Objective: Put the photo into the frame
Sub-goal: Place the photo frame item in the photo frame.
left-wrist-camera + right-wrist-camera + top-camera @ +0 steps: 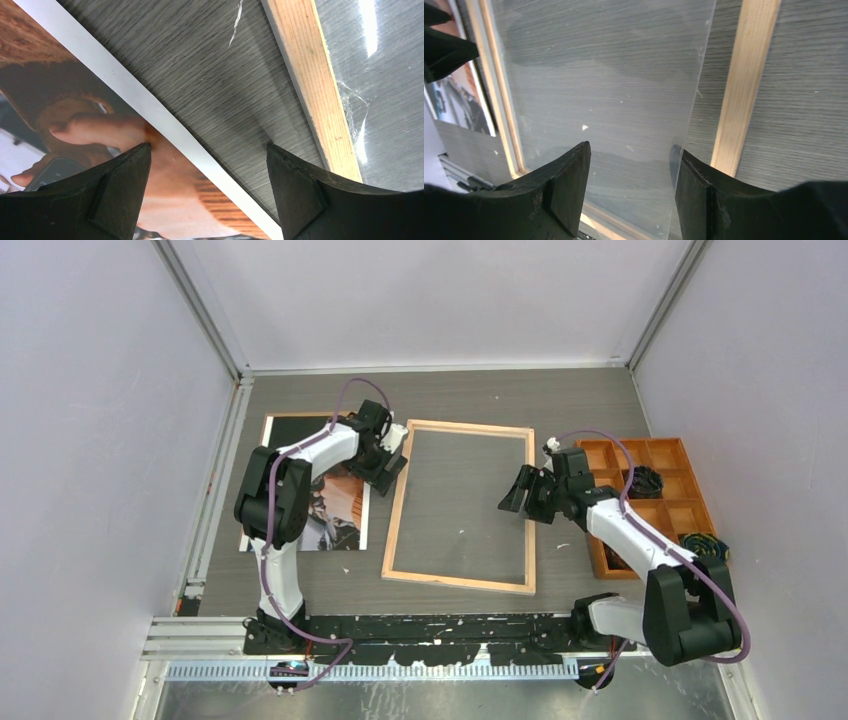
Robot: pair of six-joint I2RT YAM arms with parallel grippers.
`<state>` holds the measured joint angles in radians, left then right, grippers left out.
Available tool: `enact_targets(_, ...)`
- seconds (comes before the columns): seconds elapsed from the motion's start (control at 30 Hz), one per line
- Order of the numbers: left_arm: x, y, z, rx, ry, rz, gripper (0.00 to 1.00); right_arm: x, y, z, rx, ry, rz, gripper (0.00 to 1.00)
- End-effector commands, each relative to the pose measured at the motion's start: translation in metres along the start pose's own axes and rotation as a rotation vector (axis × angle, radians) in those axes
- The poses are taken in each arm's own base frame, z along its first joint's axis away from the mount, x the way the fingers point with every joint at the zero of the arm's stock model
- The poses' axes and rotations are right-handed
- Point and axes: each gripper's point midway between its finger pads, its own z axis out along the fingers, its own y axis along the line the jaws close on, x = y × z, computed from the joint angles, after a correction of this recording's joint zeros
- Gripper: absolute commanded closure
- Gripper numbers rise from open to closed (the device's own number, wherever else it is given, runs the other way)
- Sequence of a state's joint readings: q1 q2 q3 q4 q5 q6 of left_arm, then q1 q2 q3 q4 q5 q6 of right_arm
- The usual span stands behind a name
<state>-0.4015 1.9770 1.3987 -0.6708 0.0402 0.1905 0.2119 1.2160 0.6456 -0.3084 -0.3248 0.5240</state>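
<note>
The frame lies flat mid-table, wood back up, with its clear pane inside. The photo lies image up left of it, partly under the left arm. My left gripper is open and low over the photo's right edge; in the left wrist view one fingertip is over the photo, the other over bare table beside the frame's left rail. My right gripper is open at the frame's right rail; the pane's edge stands lifted beside one fingertip.
An orange compartment tray with dark cable bundles stands at the right, behind the right arm. White walls enclose the table on three sides. A metal rail runs along the near edge by the arm bases.
</note>
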Motion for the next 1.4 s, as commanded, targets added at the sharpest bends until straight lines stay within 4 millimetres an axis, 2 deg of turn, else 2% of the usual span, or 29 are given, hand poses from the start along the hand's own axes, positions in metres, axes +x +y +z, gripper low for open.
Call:
enact_targets(0.0, 0.013, -0.014, 0.015, 0.049, 0.034, 0.011, 0.14, -0.021, -0.006, 0.001, 0.060, -0.047, -0.042, 0.35)
enact_targets(0.17, 0.014, -0.014, 0.015, 0.044, 0.035, 0.018, 0.14, -0.025, -0.009, 0.008, 0.069, -0.047, -0.050, 0.35)
enact_targets(0.33, 0.016, -0.015, 0.018, 0.045, 0.040, 0.021, 0.14, -0.032, 0.004, 0.010, -0.017, -0.078, -0.029, 0.41)
enact_targets(0.43, 0.015, -0.016, 0.020, 0.047, 0.040, 0.025, 0.14, -0.041, 0.023, 0.001, -0.151, -0.119, 0.008, 0.50)
enact_targets(0.53, 0.013, -0.018, 0.022, 0.051, 0.040, 0.029, 0.14, -0.054, 0.055, -0.015, -0.345, -0.183, 0.020, 0.59)
enact_targets(0.67, 0.011, -0.021, 0.023, 0.066, 0.043, 0.021, 0.14, -0.057, 0.091, -0.040, -0.547, -0.197, 0.015, 0.73)
enact_targets(0.83, 0.008, -0.024, 0.020, 0.115, 0.033, -0.018, 0.14, -0.061, 0.123, -0.071, -0.725, -0.224, 0.030, 0.83)
enact_targets(1.03, 0.001, -0.011, 0.009, 0.171, 0.011, -0.108, 0.15, -0.068, 0.141, -0.090, -0.817, -0.256, 0.056, 0.87)
enact_targets(1.2, -0.004, 0.003, -0.003, 0.174, -0.017, -0.150, 0.15, -0.069, 0.149, -0.089, -0.834, -0.239, 0.042, 0.88)
enact_targets(1.37, -0.001, 0.008, -0.004, 0.161, -0.013, -0.156, 0.15, -0.070, 0.152, -0.085, -0.844, -0.223, 0.038, 0.88)
